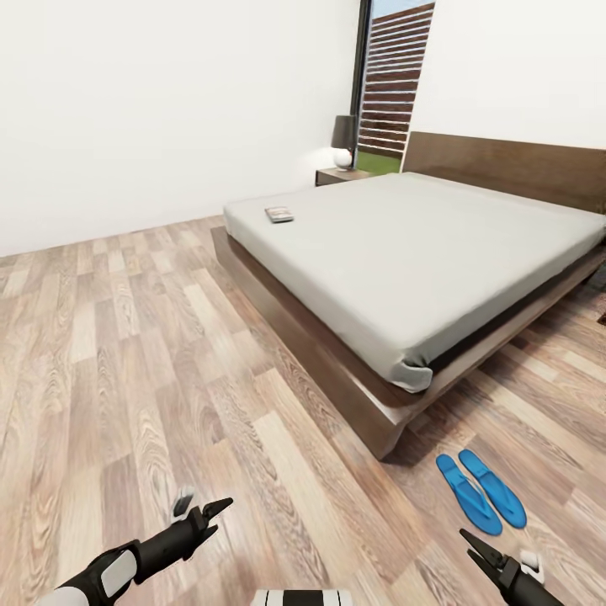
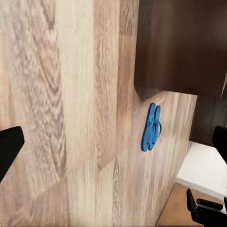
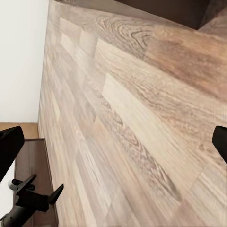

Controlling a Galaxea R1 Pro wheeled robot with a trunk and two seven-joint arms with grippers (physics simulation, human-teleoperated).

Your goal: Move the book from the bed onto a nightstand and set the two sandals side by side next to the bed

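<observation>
The book (image 1: 279, 215) lies flat on the pale grey mattress of the bed (image 1: 421, 252), near its far left corner. Behind that corner stands a dark nightstand (image 1: 339, 176). The two blue sandals (image 1: 480, 491) lie side by side on the floor just off the bed's near corner; they show as well in the left wrist view (image 2: 152, 127) below the dark bed frame (image 2: 182, 47). My left gripper (image 1: 215, 515) is low at the left, open and empty over bare floor. My right gripper (image 1: 471, 545) is open and empty, just short of the sandals.
A dark-shaded lamp (image 1: 343, 140) with a white round base stands on the nightstand, next to a tall window (image 1: 391, 84). Wood-plank floor (image 1: 126, 337) spreads wide to the left of the bed up to a white wall (image 1: 168, 101).
</observation>
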